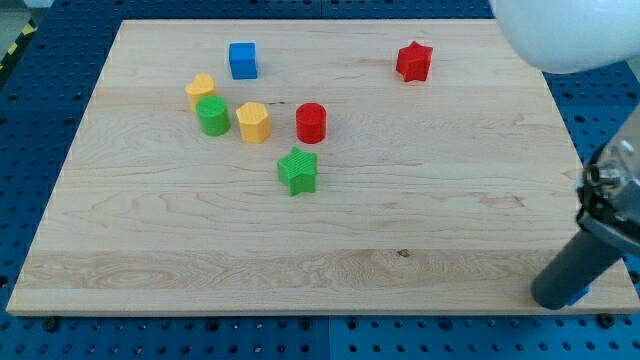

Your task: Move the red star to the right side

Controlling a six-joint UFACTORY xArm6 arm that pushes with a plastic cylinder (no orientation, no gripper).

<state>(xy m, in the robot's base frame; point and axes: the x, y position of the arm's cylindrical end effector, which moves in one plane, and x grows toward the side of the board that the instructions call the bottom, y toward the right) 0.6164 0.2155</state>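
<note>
The red star lies near the view's top, right of centre, on the wooden board. My rod comes in from the view's right edge, and my tip rests at the board's bottom right corner. The tip is far below and to the right of the red star and touches a blue block.
A blue cube sits at the top left. A yellow block, a green cylinder, a second yellow block and a red cylinder cluster left of centre. A green star lies below them.
</note>
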